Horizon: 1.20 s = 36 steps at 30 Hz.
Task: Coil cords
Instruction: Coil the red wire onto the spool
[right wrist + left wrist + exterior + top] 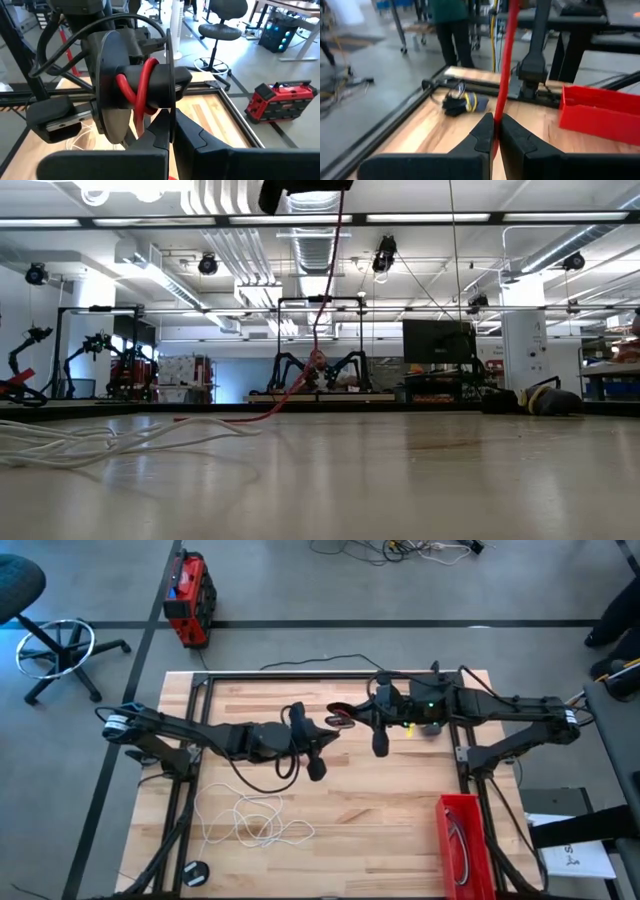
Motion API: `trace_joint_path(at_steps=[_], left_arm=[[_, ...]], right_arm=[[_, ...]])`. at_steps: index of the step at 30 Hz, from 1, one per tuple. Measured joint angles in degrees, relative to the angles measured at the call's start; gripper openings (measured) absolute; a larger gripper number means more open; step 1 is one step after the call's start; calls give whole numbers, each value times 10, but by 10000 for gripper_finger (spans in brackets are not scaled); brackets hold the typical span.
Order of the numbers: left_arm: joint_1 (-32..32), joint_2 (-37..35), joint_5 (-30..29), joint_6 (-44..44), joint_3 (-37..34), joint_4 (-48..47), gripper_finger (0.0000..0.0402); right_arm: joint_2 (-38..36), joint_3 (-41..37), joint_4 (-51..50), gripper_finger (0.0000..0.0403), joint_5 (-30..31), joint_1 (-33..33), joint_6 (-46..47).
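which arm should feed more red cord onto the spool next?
Likely left: its claw is shut on the red cord, ready to feed. The right claw sits at the spool where that cord is wound.

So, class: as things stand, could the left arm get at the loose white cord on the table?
Probably not yet. The left gripper is shut on the red cord, so it isn't free. Otherwise the white cord lies uncovered on the table, on the left arm's side.

You get even, bright overhead light from the long ceiling tube lamps (470,218); the pale wooden tabletop (400,470) shows soft glare (its near edge blurs).
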Motion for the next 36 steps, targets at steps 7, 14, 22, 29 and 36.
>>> trace_joint_path(at_steps=[7, 14, 22, 29, 36], left_arm=[[-1, 2, 12, 61, -66, 111, 26], [1, 2, 12, 72, -99, 143, 23], [1, 7, 13, 68, -104, 150, 21], [1, 57, 13, 64, -104, 171, 41], [2, 94, 6, 52, -99, 181, 82]], right_arm=[[0, 3, 8, 0, 0, 1, 0], [0, 3, 7, 0, 0, 4, 0], [1, 3, 10, 0, 0, 4, 0], [1, 2, 10, 0, 0, 4, 1], [0, 2, 9, 0, 0, 4, 1]])
